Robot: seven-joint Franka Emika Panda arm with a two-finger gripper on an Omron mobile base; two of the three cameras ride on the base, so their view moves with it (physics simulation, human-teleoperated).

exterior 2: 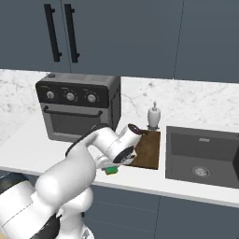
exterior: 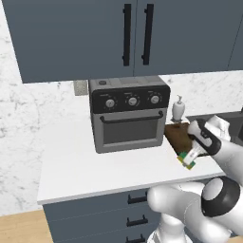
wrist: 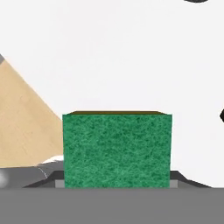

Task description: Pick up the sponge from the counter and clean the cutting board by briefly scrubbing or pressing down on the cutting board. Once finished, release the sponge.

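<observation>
The green and yellow sponge sits between the fingers of my gripper, which is shut on it. It is near the front edge of the white counter, just off the near left corner of the dark brown cutting board. In the hand view the sponge's green face is close up over the white counter. The sponge hides the fingertips there.
A dark toaster oven stands left of the board. A white soap dispenser is behind the board, and the dark grey sink lies to its right. Wall cabinets hang above, and wooden floor lies past the counter edge.
</observation>
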